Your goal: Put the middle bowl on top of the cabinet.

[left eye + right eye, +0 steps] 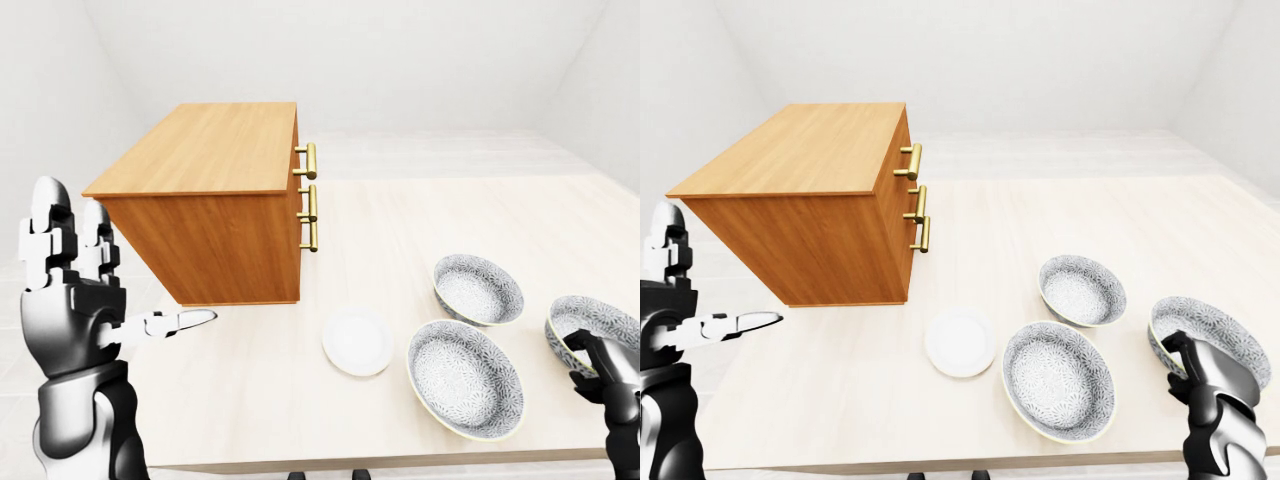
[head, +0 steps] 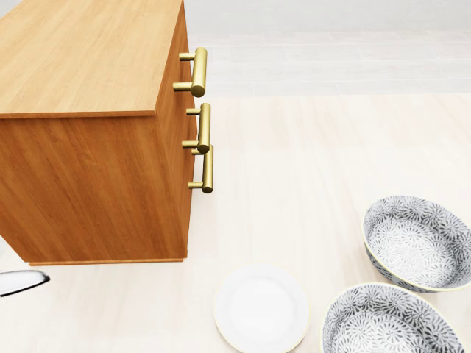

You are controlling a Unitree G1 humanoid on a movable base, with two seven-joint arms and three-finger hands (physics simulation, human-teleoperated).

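Left-eye view shows a pale table (image 1: 400, 210) carrying a wooden cabinet (image 1: 215, 200) at its left, brass handles (image 1: 309, 197) facing right, its flat top bare. To the right of the cabinet lie a small white plate (image 1: 357, 342) and three patterned bowls: one nearer the table's lower edge (image 1: 465, 378), one above it (image 1: 478, 289) and one at the far right (image 1: 590, 325). Which counts as the middle bowl is a judgement; by left-to-right order the upper one sits between the others, and it stands untouched on the table, well apart from the cabinet. The left hand (image 1: 75, 290) is raised beside the cabinet's left lower corner, fingers open, one finger extended, holding nothing. The right hand (image 1: 1205, 375) sits at the far-right bowl's rim; whether its fingers close on that rim cannot be told. Assessment: the task is at the approach stage, nothing lifted. The next move calls for a hand to reach the middle bowl, grip its rim, raise it above the cabinet's top and set it down level.
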